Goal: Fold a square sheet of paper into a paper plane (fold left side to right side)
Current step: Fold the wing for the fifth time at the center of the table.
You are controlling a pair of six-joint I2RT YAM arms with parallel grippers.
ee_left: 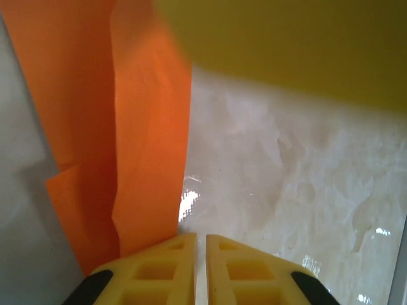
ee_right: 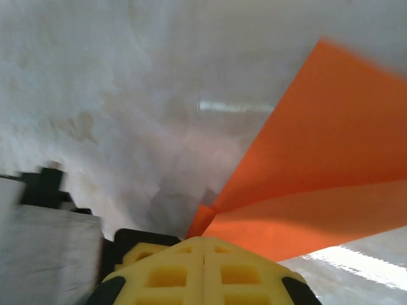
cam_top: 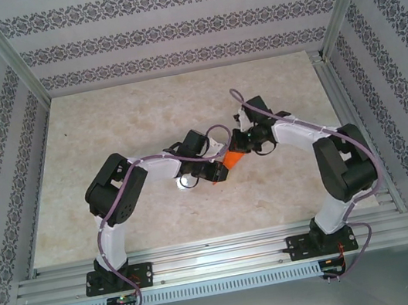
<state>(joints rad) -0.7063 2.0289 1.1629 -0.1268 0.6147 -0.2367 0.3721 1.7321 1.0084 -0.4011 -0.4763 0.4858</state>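
Seen from above, my two arms bend inward and meet near the middle of a pale marbled tabletop (cam_top: 107, 137). Between them lies the bright orange sheet of paper (cam_top: 231, 161), small in this view and folded to a pointed shape. My left pincer (cam_top: 215, 171) sits at the paper's 8 o'clock side. My right pincer (cam_top: 239, 149) sits at its 2 o'clock side.

From my left wrist camera, the left pincer (ee_left: 200, 236) has its yellow fingers (ee_left: 159, 267) almost pressed together. A thin slit shows between them, with nothing in it that I can see. The sheet of paper (ee_left: 127, 127) runs as a tall band from 11 o'clock down to 7 o'clock, with a lengthwise crease. Its lower edge reaches the outer side of the left finger. I cannot tell whether it touches. A blurred yellow shape (ee_left: 286, 44) crosses the top of this view (too soft to name). The glossy tabletop (ee_left: 286, 178) lies behind.

From my right wrist camera, the right pincer (ee_right: 203, 239) has its fingers (ee_right: 165, 273) pressed together on a corner of the sheet of paper (ee_right: 331, 159). The paper fans out from the fingertips toward 2 and 3 o'clock in two layers divided by a fold line. It is raised above the tabletop (ee_right: 127, 95).
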